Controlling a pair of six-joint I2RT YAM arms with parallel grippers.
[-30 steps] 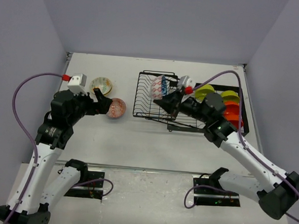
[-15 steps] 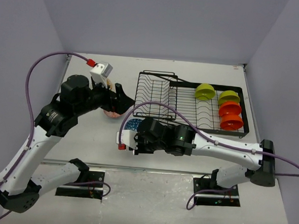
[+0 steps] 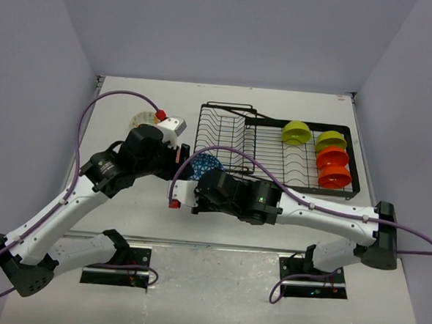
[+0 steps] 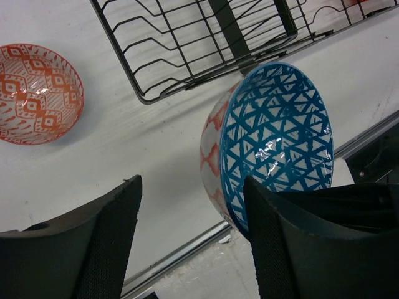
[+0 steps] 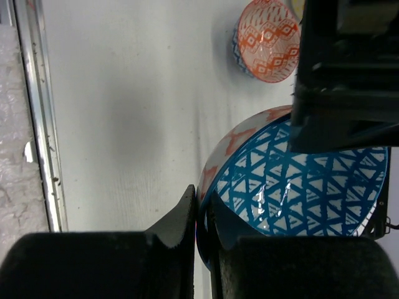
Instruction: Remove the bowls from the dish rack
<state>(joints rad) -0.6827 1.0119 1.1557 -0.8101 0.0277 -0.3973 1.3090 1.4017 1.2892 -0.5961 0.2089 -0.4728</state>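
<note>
My right gripper (image 5: 202, 212) is shut on the rim of a blue-patterned bowl (image 5: 299, 187), holding it tilted above the table, just in front of the dish rack (image 3: 225, 133). From above, that bowl (image 3: 205, 166) hangs between the two arms. My left gripper (image 4: 192, 184) is open beside it. The bowl (image 4: 274, 137) has its lower edge between the fingers, close to the right one. In the rack's flat section stand two lime green bowls (image 3: 296, 132) and two orange bowls (image 3: 332, 158). On the table lie a pinkish-patterned bowl (image 4: 37, 93) and a cream bowl (image 3: 141, 121).
The rack's raised basket section (image 4: 187, 50) has no bowls in it and lies just beyond the held bowl. A metal strip (image 4: 174, 261) marks the table's near edge. Grey walls close in the table at the back and both sides.
My right arm carried the blue-patterned bowl out of the rack to its front left. My left arm swung from the bowls on the table over to it, and its jaws narrowed a little.
</note>
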